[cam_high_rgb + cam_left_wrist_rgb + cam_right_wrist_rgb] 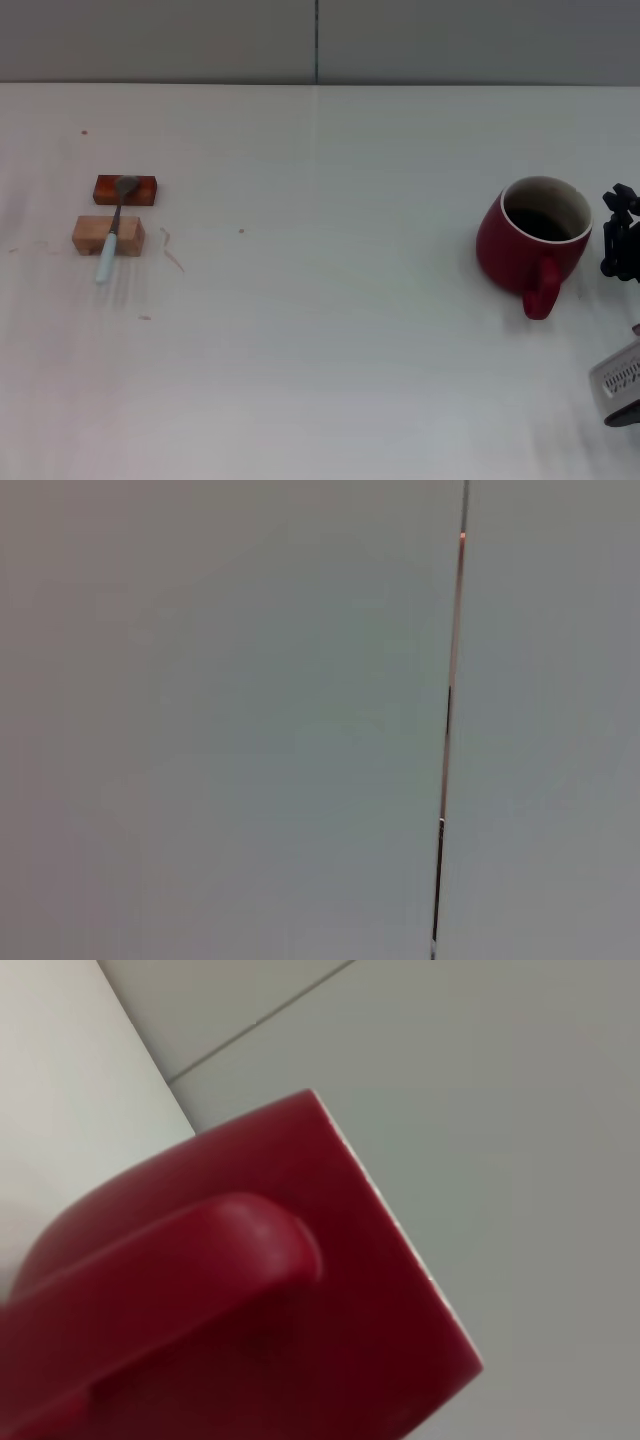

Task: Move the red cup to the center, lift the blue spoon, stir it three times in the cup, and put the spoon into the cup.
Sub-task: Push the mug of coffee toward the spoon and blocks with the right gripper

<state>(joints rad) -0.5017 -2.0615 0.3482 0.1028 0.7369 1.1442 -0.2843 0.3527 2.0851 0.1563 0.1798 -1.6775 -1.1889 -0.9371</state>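
The red cup stands upright on the white table at the far right, its loop handle turned toward the front. My right gripper is at the right edge of the head view, just right of the cup and level with it, apart from it. The right wrist view is filled by the cup's wall and handle, seen very close. The blue spoon lies at the far left, its metal bowl on a reddish block and its pale handle across a light wooden block. My left gripper is out of view.
The reddish block and the light wooden block sit one behind the other at the left. A grey wall with a vertical seam runs behind the table. Part of my right arm shows at the lower right corner.
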